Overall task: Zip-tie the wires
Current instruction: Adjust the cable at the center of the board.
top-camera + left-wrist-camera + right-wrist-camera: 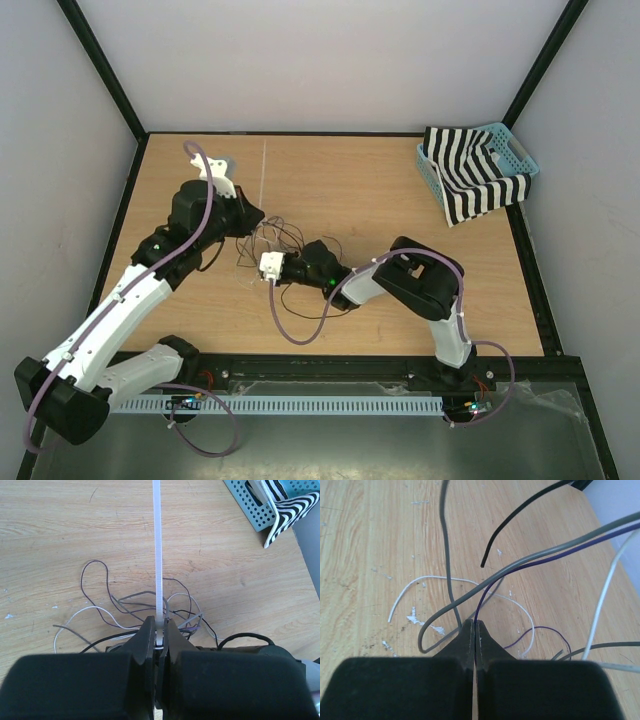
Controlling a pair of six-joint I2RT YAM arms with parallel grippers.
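Zip tie [158, 555]: clamped at one end in closed left gripper [159, 626]; strip ran straight out above tangle, unlooped, tail not threaded. Wires [272, 240]: lay on table [400, 200] between both grippers, loose curls, not gathered. Right gripper [475, 625]: jaws closed, apparently pinching purple strand at tips; contact point hard to see. Done: both grasps. Remaining: gathering, wrapping, threading, cinching.

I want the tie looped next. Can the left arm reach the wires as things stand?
Probably yes: the left gripper, shut on the zip tie, hangs well above the wires, nothing between; the right gripper pinches them opposite.
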